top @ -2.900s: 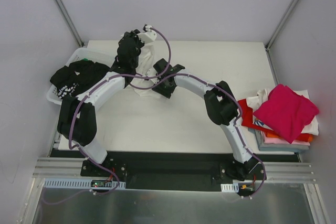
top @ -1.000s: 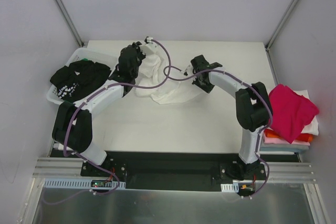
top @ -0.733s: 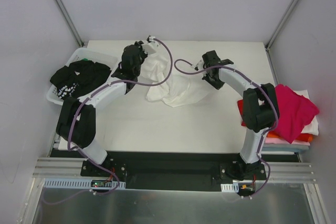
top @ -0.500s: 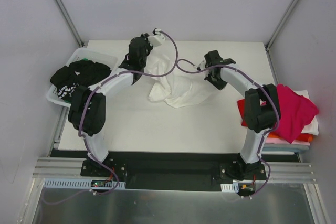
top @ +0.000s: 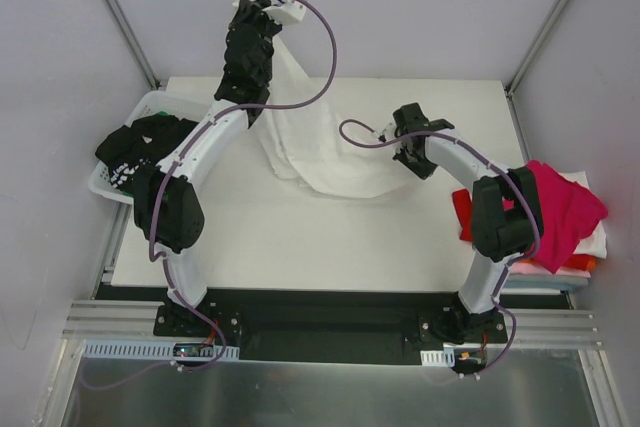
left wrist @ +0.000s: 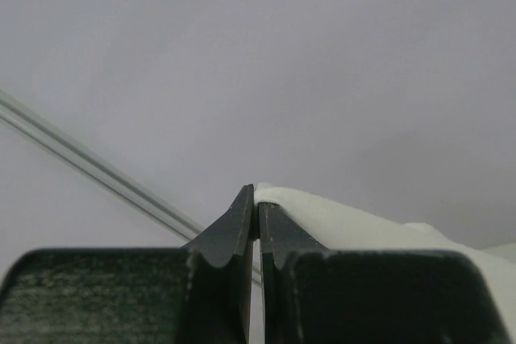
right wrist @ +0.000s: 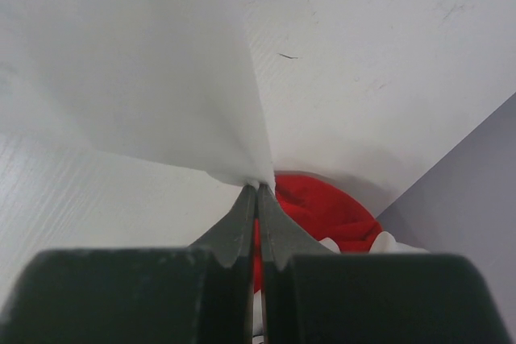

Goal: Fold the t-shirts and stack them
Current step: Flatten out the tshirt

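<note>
On my left, the black t-shirt (top: 150, 142) lies heaped in the white basket (top: 158, 100); my left gripper (left wrist: 256, 213), raised high, is clenched on 1 edge of the white t-shirt (top: 320, 147), which drapes down onto the table (top: 330, 237); my right gripper (right wrist: 258, 197), low over the table, pinches another edge; at the far right, the magenta t-shirt (top: 550, 212) tops a pile with the red t-shirt (right wrist: 322, 211) under it.

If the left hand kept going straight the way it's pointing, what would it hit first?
Most likely the grey wall. The left hand, shut on an edge of the white t-shirt, points at bare wall, with a metal frame rail off to its side. Distance is unclear.
</note>
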